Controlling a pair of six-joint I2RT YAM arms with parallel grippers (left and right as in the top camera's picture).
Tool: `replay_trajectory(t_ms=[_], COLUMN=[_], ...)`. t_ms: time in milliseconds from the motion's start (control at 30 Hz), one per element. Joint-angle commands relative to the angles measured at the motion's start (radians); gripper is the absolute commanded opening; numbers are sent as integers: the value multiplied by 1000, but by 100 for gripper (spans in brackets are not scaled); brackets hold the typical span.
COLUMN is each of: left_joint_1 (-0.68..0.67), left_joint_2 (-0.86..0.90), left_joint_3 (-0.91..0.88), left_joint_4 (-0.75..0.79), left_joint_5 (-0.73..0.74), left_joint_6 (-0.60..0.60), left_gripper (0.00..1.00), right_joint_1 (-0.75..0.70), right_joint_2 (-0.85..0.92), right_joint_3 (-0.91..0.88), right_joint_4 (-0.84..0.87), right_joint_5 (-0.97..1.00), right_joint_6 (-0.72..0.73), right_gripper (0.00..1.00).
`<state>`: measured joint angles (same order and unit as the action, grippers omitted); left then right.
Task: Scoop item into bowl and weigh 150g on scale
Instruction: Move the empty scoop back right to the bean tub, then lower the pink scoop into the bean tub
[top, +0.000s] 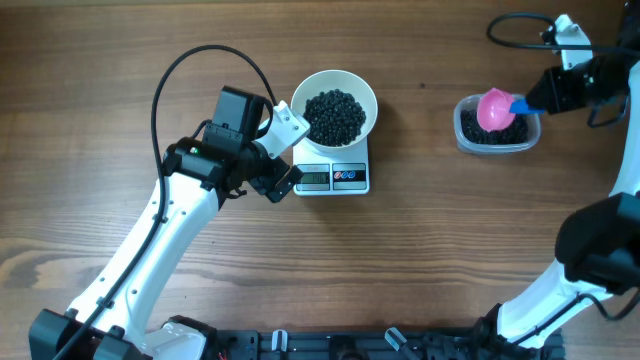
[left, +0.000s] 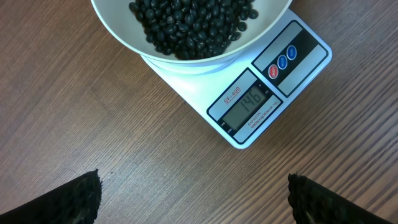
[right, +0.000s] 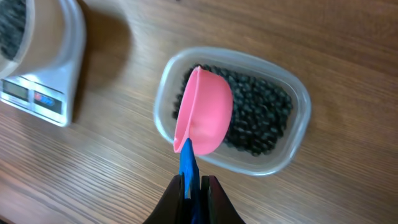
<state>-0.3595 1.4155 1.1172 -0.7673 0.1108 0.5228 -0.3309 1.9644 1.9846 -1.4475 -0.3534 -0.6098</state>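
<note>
Wood-grain counter (top: 420, 250) runs under everything you see. Nearest you, your left end effector (top: 294, 152) stands released, jaws spread wide, just beside the small flat white rectangular kitchen scale (top: 335, 177), whose grey display reads 146. On that scale sits the round plain white bowl (top: 334, 73), holding a heap of tiny round black beads (top: 334, 113). Farther off to the right, your right end effector (top: 537, 100) is clenched on the blue handle of a pink plastic scoop (top: 495, 108), which is tipped on its side over the clear rounded-rectangular plastic tub (top: 463, 130) holding more beads.
</note>
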Motion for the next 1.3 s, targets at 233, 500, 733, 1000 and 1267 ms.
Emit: replay_trajectory(t_ms=[233, 500, 733, 1000, 1267], left_joint_1=[5, 5, 5, 5, 5], left_joint_2=[-8, -8, -8, -8, -8], left_joint_3=[-4, -3, -4, -4, -4], left_joint_4=[-1, -1, -1, -1, -1], left_joint_5=[16, 16, 16, 16, 16], left_joint_6=[20, 20, 20, 20, 20], left_gripper=[100, 100, 100, 100, 100], right_joint_1=[-89, -256, -306, -304, -285], right_joint_2=[195, 202, 203, 203, 205], right_joint_3=[10, 10, 10, 10, 3], right_joint_4=[15, 43, 78, 102, 94], right_joint_5=[46, 46, 46, 45, -3], right_joint_6=[-124, -119, -119, -66, -37], right_gripper=[4, 4, 5, 10, 9])
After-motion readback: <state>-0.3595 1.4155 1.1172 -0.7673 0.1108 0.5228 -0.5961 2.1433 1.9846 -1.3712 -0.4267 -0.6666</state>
